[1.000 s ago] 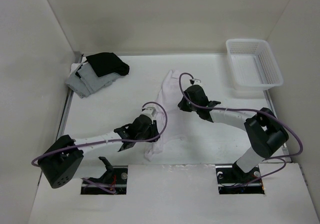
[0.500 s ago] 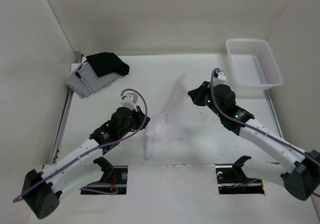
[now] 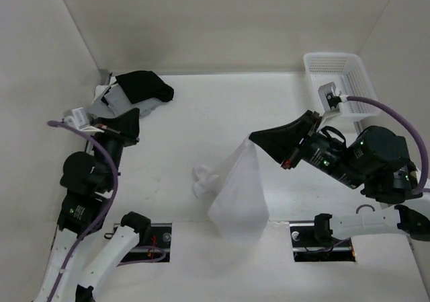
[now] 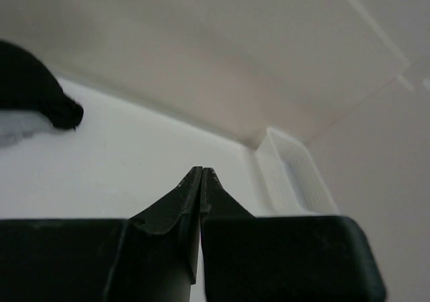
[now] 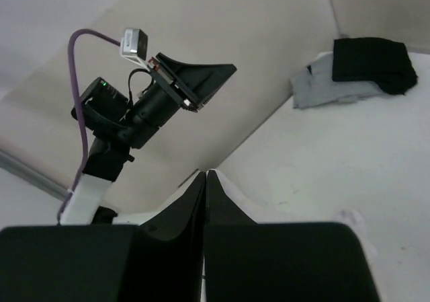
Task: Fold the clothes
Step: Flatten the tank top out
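The clothes are one thin white garment (image 3: 238, 194) hanging as a long sheet from my right gripper (image 3: 254, 139). Its lower end droops over the table's near edge, and a bunched part (image 3: 201, 177) rests on the table. The right gripper is raised high over the middle right and shut on the garment's top corner. In the right wrist view, white cloth (image 5: 232, 193) trails beside the closed tips (image 5: 205, 173). My left gripper (image 3: 137, 126) is lifted at the far left, well apart from the garment. It is shut with nothing between its jaws (image 4: 202, 171).
A white plastic basket (image 3: 339, 80) stands at the back right corner. A grey folded garment (image 3: 114, 107) with a black garment (image 3: 144, 87) on top lies at the back left, close behind the left gripper. White walls enclose the table on three sides.
The left gripper has let go of the garment, shut and swung up to the far left. The right gripper has risen and moved right, lifting the garment so that it hangs as a sheet.
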Action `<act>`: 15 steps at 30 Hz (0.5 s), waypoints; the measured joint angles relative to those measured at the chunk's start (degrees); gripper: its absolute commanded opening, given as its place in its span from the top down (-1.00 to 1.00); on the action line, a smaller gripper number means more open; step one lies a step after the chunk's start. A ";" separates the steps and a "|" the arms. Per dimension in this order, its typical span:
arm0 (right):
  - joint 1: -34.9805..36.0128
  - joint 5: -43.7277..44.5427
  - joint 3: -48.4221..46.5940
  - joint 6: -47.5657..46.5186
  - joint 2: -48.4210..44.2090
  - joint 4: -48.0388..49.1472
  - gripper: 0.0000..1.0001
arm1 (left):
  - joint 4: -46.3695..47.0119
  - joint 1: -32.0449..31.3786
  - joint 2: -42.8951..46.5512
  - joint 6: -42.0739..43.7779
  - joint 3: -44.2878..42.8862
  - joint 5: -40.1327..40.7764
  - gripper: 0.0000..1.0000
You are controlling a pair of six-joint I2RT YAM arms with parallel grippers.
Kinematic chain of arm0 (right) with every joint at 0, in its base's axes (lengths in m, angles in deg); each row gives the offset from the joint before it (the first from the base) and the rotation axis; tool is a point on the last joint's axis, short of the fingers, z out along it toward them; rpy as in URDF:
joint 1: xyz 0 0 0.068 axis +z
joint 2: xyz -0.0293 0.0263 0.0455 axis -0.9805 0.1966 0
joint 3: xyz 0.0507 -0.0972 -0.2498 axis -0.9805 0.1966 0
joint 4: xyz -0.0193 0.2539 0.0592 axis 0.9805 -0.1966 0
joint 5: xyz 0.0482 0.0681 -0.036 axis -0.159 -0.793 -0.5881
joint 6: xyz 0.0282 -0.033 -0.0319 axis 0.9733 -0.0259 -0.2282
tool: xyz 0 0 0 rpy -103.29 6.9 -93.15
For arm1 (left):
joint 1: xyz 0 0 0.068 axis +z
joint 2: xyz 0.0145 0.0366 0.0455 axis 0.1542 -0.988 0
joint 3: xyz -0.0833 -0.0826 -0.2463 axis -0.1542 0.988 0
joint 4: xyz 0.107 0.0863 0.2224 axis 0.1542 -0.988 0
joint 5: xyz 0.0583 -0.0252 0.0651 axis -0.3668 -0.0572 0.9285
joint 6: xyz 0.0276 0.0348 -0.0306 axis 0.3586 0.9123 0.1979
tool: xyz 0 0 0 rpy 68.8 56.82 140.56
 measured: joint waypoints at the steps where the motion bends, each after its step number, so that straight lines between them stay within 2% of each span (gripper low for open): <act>1: 1.75 0.07 -2.16 -0.66 0.83 -0.07 1.00 | 0.61 0.42 0.24 0.15 -1.57 0.42 0.97; 4: 0.26 -0.28 -2.49 -1.55 0.74 0.31 1.00 | 4.35 0.22 -0.48 -0.17 -5.40 0.59 0.91; 7: -7.67 -2.80 5.33 -1.05 -2.86 2.82 1.00 | 8.02 -3.02 -2.05 -1.44 -2.25 0.13 0.71; 8: -13.16 -5.27 11.67 0.00 -5.51 5.51 1.00 | 9.57 -5.55 -2.49 -2.12 2.97 0.26 0.64; 11: -25.44 -11.30 25.79 3.72 -11.06 8.35 1.00 | 6.71 -10.03 -4.04 -3.10 13.73 0.02 0.48; 15: -38.16 -19.06 39.82 8.59 -15.13 9.55 1.00 | 2.05 -15.67 -8.09 -6.97 27.39 -0.70 0.36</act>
